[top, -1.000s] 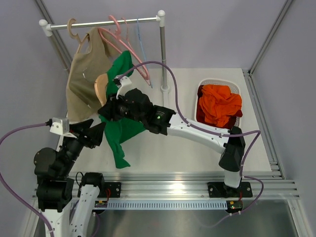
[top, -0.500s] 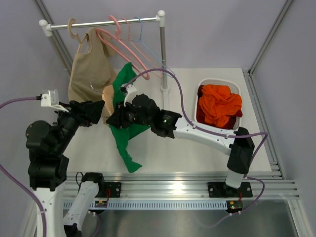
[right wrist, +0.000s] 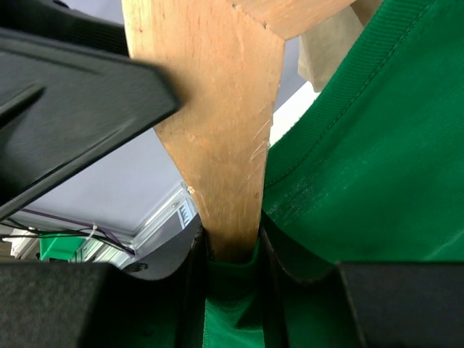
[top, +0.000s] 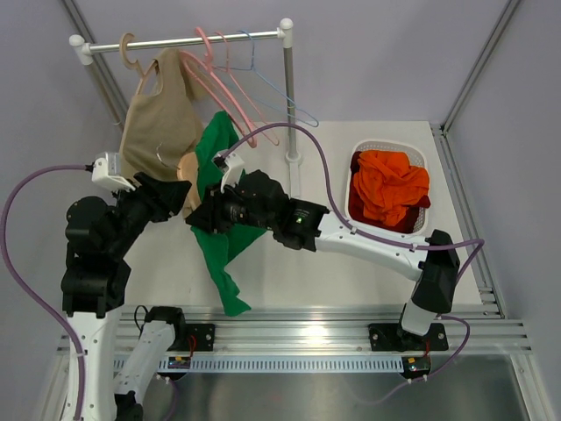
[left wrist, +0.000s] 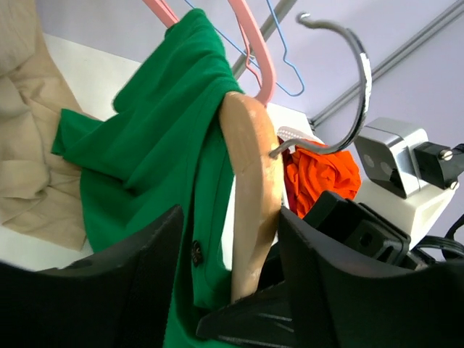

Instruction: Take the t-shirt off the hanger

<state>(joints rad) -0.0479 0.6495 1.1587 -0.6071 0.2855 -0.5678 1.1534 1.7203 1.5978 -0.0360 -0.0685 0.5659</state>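
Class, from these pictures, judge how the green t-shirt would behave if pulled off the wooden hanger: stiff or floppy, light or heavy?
Probably floppy: the t-shirt hangs in loose folds and droops below the hanger. Likely light for its size, as the thin cloth bunches easily. It may catch rather than slide, being draped over the hanger's wooden shoulder.

Beige top [top: 149, 132] hangs on rail [top: 175, 40]; orange cloth [top: 390, 184] fills basket [top: 390, 143].

Surface [top: 342, 276]: off-white, flat. White slatted basket [top: 365, 147] at right rear, orange cloth [top: 390, 184] inside. Rack post [top: 289, 105] stands centre rear. t-shirt [top: 223, 254] lower tip over near-left area; contact indeterminate. Aluminium rail [top: 307, 335] borders near edge.
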